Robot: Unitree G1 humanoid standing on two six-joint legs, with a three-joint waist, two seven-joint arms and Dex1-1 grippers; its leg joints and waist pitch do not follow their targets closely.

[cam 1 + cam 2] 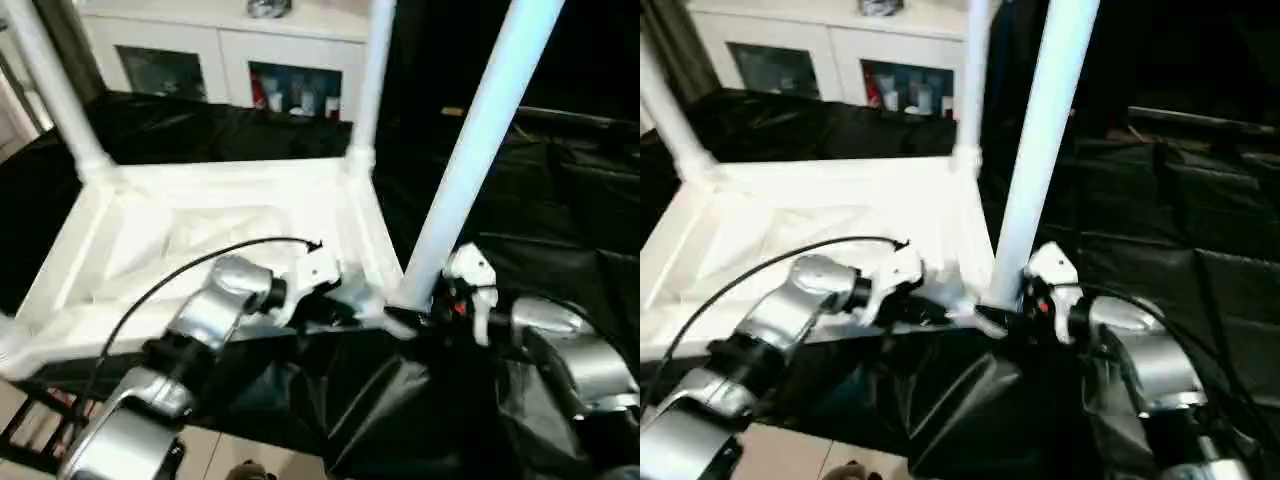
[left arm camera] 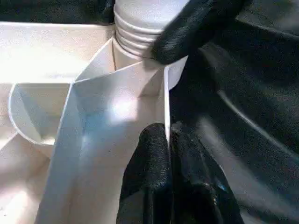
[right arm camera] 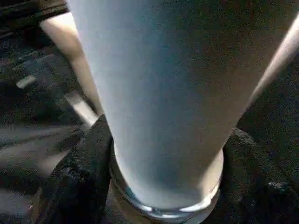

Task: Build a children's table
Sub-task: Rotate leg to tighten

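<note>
Ribbed white tabletop [image 1: 215,215], tapered leg [image 1: 470,150]

My head views cut off 3 legs [image 1: 490,130] at the top edge. My left forearm [image 1: 205,320] hides part of the tabletop [image 1: 150,215] rim.

A black, wrinkled plastic sheet [image 1: 560,230] drapes the work table — glossy, creased into folds. Behind it stands a white cabinet with glass doors [image 1: 225,50], small red and white bottles [image 1: 295,98] on its shelf — a shiny metal object [image 1: 268,8] rests on top.
</note>
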